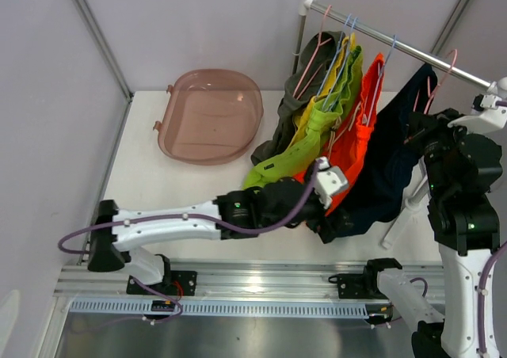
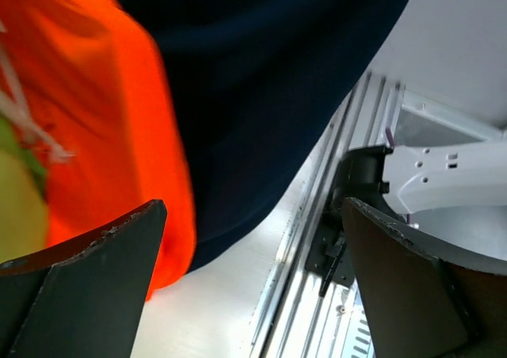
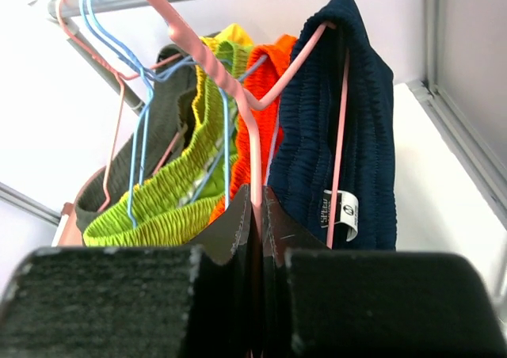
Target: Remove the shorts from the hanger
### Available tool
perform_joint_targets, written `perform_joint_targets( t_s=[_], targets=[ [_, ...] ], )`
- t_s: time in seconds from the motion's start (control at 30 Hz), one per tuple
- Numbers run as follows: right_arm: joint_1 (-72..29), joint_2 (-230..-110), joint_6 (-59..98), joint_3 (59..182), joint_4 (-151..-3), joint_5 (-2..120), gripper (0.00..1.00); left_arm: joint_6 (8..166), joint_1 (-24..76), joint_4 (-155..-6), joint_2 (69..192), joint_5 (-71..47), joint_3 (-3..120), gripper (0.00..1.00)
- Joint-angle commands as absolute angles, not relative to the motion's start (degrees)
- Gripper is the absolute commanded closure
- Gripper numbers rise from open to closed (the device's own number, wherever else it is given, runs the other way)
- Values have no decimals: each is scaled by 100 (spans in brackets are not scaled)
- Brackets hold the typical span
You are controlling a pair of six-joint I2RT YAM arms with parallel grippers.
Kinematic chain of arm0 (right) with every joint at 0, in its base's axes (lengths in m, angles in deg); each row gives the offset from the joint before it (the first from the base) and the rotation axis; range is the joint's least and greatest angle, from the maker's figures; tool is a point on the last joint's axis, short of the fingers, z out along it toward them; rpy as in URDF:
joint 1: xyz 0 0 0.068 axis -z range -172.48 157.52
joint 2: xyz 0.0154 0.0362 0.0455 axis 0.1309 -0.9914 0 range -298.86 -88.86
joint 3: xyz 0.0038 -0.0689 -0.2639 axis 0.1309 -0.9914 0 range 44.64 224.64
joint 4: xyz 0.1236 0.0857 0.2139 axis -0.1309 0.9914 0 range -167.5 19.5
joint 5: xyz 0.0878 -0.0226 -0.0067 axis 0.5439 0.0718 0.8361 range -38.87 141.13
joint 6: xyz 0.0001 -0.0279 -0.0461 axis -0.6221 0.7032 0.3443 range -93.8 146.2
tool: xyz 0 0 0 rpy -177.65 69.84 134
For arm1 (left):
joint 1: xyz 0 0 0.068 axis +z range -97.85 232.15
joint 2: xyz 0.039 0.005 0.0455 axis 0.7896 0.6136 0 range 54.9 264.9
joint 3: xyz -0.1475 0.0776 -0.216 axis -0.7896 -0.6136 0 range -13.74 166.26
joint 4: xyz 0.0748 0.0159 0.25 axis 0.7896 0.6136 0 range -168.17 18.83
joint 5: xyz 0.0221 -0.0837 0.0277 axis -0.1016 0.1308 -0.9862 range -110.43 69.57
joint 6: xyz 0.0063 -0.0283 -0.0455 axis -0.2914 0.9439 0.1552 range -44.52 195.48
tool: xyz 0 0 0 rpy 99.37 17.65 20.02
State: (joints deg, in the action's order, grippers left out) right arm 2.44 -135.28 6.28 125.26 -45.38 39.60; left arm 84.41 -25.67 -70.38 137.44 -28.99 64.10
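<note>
Five shorts hang on wire hangers on a metal rail (image 1: 420, 55): olive-grey (image 1: 305, 81), yellow (image 1: 304, 125), lime green (image 1: 325, 116), orange (image 1: 360, 136) and navy (image 1: 392, 168). My left gripper (image 1: 329, 222) is open below the hems of the orange shorts (image 2: 95, 97) and navy shorts (image 2: 261, 81), with nothing between its fingers (image 2: 103, 271). My right gripper (image 1: 420, 128) is shut on the wire of the pink hanger (image 3: 214, 65) that carries the navy shorts (image 3: 348, 136). The orange (image 3: 265, 81), lime green (image 3: 158, 207), yellow (image 3: 234, 35) and olive-grey (image 3: 162, 120) shorts hang behind it.
A translucent pink basin (image 1: 210, 116) lies on the white table (image 1: 158, 176) at the back left. The rail's upright post (image 1: 301, 41) stands behind the shorts. An aluminium mounting rail (image 2: 317, 239) with the arm bases runs along the near edge. Grey walls close both sides.
</note>
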Motion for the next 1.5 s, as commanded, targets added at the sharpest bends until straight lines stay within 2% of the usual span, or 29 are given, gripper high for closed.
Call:
perform_joint_targets(
  t_s=[0.0, 0.17, 0.43, 0.9, 1.2, 1.27, 1.33, 1.37, 1.4, 1.43, 1.47],
  targets=[
    [225, -13256, 607, 12902, -4402, 3900, 100, 8295, -2774, -7782, 14171, -3028, 7010, 1],
    [128, -13061, 616, 12867, -4243, 3838, 100, 8189, -2888, -7695, 14850, -3036, 7826, 1],
    [84, -13008, 590, 12603, -4339, 3909, 100, 8339, -2994, -7782, 15167, -2703, 8047, 1],
    [84, -13298, 722, 12559, -4647, 3786, 100, 8435, -3609, -8019, 14578, -3212, 7222, 1],
    [75, -13281, 642, 12620, -4515, 3900, 100, 8040, -3391, -8749, 15298, -3889, 7221, 2],
    [84, -13264, 616, 12629, -4471, 3909, 100, 8084, -3223, -8828, 15570, -3636, 7397, 7],
    [84, -13281, 599, 12647, -4454, 3935, 100, 8172, -3004, -8977, 15676, -3442, 7555, 18],
    [84, -13272, 607, 12656, -4445, 3935, 100, 8215, -2951, -9021, 15755, -3240, 7582, 35],
    [84, -13290, 599, 12664, -4436, 3944, 100, 8242, -2872, -9030, 15791, -3178, 7695, 45],
    [84, -13290, 598, 12664, -4445, 3944, 100, 8260, -2862, -9022, 15808, -3142, 7740, 61],
    [84, -13298, 590, 12664, -4454, 3935, 100, 8277, -2862, -8987, 15826, -3211, 7775, 98]
  ],
)
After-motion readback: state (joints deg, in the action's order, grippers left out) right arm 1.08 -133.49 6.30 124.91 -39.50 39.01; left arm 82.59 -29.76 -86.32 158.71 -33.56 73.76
